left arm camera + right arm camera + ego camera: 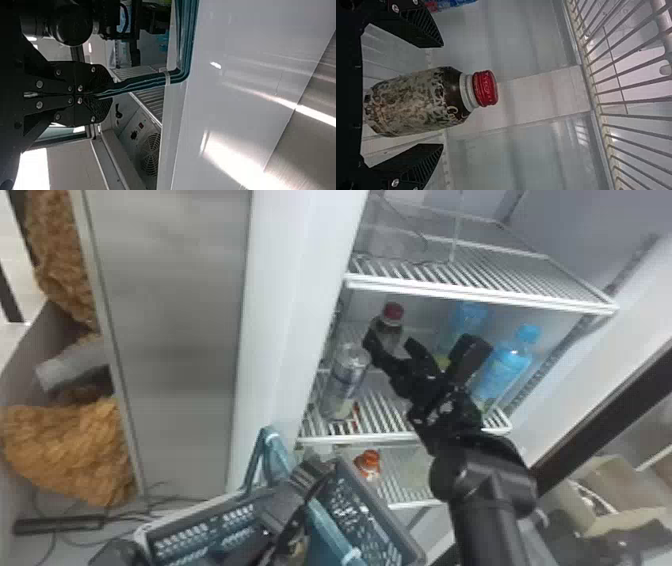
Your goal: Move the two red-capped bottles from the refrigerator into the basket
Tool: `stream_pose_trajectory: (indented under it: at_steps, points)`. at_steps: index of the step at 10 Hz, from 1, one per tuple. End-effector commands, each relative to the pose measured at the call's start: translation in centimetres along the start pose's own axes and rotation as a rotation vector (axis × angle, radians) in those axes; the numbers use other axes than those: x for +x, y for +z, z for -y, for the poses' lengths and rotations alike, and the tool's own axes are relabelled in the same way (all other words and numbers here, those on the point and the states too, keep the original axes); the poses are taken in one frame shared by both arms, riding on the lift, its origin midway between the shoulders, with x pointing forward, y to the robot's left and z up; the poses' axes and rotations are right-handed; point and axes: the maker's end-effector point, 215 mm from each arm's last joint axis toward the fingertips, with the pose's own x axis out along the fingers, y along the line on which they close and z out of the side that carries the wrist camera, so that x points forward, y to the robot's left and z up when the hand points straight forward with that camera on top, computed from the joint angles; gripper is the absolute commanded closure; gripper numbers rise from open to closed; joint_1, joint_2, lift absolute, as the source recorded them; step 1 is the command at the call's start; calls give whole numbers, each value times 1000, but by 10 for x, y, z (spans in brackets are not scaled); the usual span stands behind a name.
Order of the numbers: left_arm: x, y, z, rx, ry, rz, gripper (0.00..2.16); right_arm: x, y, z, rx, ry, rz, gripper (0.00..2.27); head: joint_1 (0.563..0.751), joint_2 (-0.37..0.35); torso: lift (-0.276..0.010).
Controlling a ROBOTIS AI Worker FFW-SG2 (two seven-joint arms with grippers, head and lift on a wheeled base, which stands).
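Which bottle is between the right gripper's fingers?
The red-capped bottle; the two blue bottles stand farther right, and the orange-capped bottle is on the shelf below.

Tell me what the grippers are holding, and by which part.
The left gripper holds the basket by its blue-green handle. The right gripper stands open around a red-capped bottle, not gripping it.

Can count one dark, red-capped bottle (391, 331), two light-blue plastic bottles (509, 364) with blue caps, one pale, silvery cylindrical container (346, 377) and one bottle with an orange cap (369, 462). Also make out three white wire shelves (480, 294), one grey plastic basket (384, 510) and two shaggy orange-brown bundles (70, 450).
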Motion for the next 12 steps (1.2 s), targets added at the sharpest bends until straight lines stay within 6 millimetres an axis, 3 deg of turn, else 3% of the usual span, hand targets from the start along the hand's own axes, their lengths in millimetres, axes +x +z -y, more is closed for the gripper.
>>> stream_pose_trajectory:
  at_steps: [1,4,6,8,9,10,12]
  points:
    - [-1,-1,-1,-2,3,-1,1204,5,4,2,-18,-7,-1,111,675,-350,0]
    - [-1,0,-1,-2,2,2,1204,14,3,9,-32,-22,-29,128,668,-350,0]
    - [-1,0,-1,-2,2,2,1204,20,-2,9,-40,-22,-63,266,667,-350,0]
    - [-1,0,-1,-2,2,2,1204,24,-11,8,-31,-16,-97,927,668,-350,0]
    - [-1,1,-1,0,3,3,1204,24,-15,5,-43,-12,-118,1119,669,-350,0]
    - [-1,1,-1,-1,3,4,1204,23,-9,6,-71,-16,-111,1283,671,-350,0]
    - [-1,1,-1,-1,3,4,1204,14,9,-1,-93,-7,-75,1282,670,-350,0]
